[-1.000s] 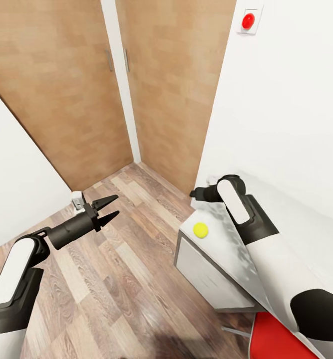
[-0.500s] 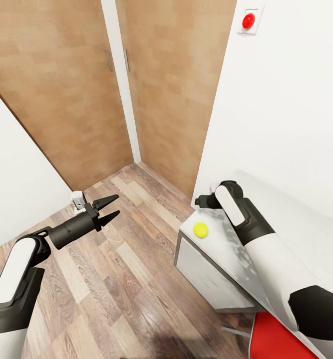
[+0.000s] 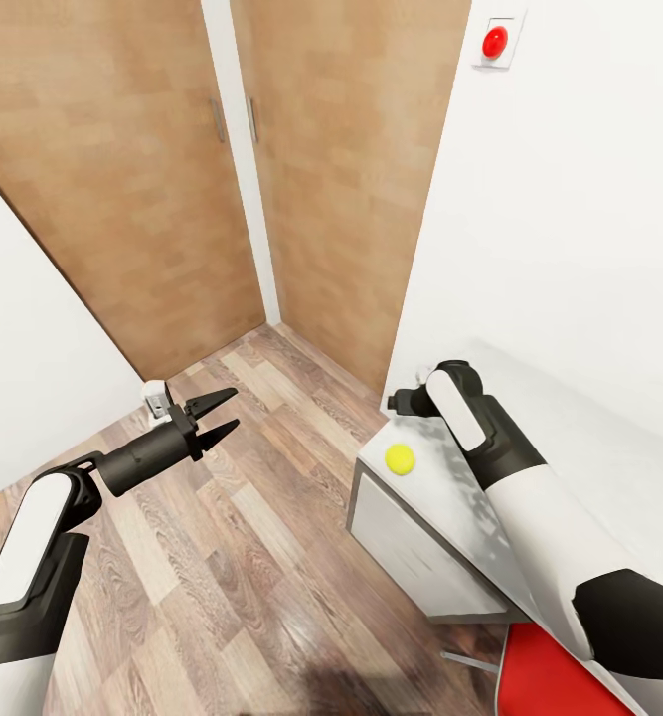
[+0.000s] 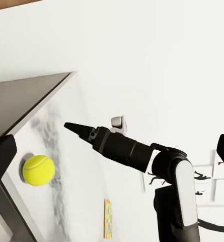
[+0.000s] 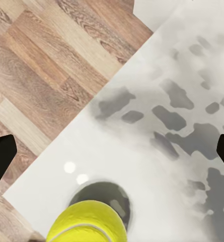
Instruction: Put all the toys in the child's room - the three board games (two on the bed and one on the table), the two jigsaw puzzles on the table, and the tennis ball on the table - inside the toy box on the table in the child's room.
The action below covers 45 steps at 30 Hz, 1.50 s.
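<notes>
The tennis ball (image 3: 400, 458) sits on the pale mottled table (image 3: 450, 497), close to the corner nearest the wooden doors (image 3: 222, 179), with a small dark shadow under it in the right wrist view (image 5: 87, 222). The right gripper (image 3: 396, 402) hangs over the far edge of the table, beyond the ball and apart from it; in the head view its tips are mostly hidden behind the wrist. The right wrist view shows dark fingertips (image 5: 1, 154) at opposite edges of the picture, so the jaws seem to be spread wide — nothing lies between them but tabletop. From the left wrist view the same gripper (image 4: 71, 126) appears as a dark tapering point above the table (image 4: 66, 166), with the ball (image 4: 39, 170) below it near the edge.

The left gripper (image 3: 217, 415) is held out over the wood-plank floor (image 3: 222, 557), well away from the table, its two pointed fingers parted and empty. A thin multicoloured strip (image 4: 107, 218) lies further along the tabletop — possibly a jigsaw puzzle seen edge-on.
</notes>
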Tool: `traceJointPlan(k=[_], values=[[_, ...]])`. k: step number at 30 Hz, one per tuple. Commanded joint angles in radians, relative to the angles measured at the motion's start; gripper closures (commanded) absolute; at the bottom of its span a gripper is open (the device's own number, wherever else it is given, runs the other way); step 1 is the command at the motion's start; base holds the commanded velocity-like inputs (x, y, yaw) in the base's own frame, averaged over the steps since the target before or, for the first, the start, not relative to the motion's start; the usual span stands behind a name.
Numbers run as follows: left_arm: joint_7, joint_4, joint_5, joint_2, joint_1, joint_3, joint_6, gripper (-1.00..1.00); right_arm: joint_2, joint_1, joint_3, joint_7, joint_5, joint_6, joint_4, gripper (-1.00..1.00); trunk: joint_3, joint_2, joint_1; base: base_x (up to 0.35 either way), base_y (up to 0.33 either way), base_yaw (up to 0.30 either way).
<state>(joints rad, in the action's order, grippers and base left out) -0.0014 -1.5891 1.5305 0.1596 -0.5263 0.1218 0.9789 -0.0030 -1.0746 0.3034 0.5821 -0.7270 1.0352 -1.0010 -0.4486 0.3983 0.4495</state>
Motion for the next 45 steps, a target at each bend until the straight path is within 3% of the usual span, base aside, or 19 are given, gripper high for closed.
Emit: traceJointPlan(k=[1, 10, 45], values=[[0.0, 0.0, 0.0, 0.0, -0.001, 0.001, 0.004, -1.0, 0.001, -0.001, 0.002, 0.009, -0.009, 0.003, -0.001, -1.0, -0.002, 0.002, 0.001, 0.0, 0.0, 0.0], [0.0, 0.0, 0.0, 0.0, -0.001, 0.001, 0.004, -1.0, 0.013, 0.006, 0.003, 0.011, -0.008, 0.011, -0.002, -1.0, -0.002, 0.002, 0.001, 0.0, 0.0, 0.0], [0.0, 0.0, -0.001, 0.0, -0.003, 0.001, 0.004, -1.0, 0.019, 0.022, 0.008, 0.06, -0.01, 0.012, -0.011, -1.0, -0.002, 0.002, 0.001, 0.0, 0.0, 0.0]])
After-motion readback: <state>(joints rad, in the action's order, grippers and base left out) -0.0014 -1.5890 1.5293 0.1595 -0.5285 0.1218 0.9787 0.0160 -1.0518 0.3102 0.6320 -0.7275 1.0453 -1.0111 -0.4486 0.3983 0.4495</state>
